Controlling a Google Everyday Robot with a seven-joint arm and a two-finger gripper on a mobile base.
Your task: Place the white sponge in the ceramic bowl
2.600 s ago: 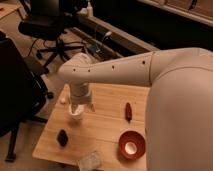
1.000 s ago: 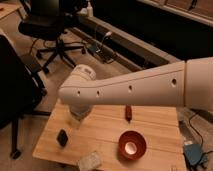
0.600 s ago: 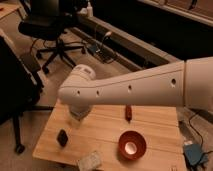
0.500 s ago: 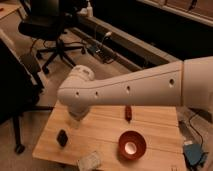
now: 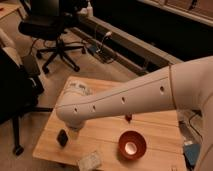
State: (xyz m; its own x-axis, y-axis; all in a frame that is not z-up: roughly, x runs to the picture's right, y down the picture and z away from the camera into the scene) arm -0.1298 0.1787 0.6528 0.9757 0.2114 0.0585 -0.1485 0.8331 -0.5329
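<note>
The white sponge [image 5: 90, 161] lies flat at the table's front edge, left of the middle. The ceramic bowl [image 5: 132, 145], red-brown with a white centre, stands to its right near the front edge. My big white arm sweeps in from the right across the table. My gripper [image 5: 75, 130] hangs from the arm's end over the left part of the table, mostly hidden by the arm. It is above and behind the sponge, to the right of a small black block [image 5: 62, 137].
A white printed packet [image 5: 79, 89] lies at the table's back left. A small red object [image 5: 128, 117] stands behind the bowl. A black office chair [image 5: 55, 25] is behind the wooden table [image 5: 160, 130], a dark chair [image 5: 15, 85] to its left, and a blue object [image 5: 191, 150] to its right.
The arm has swung forward over the left of the table and now covers the white cup. Over the last second it has moved. The sponge and bowl have not moved.
</note>
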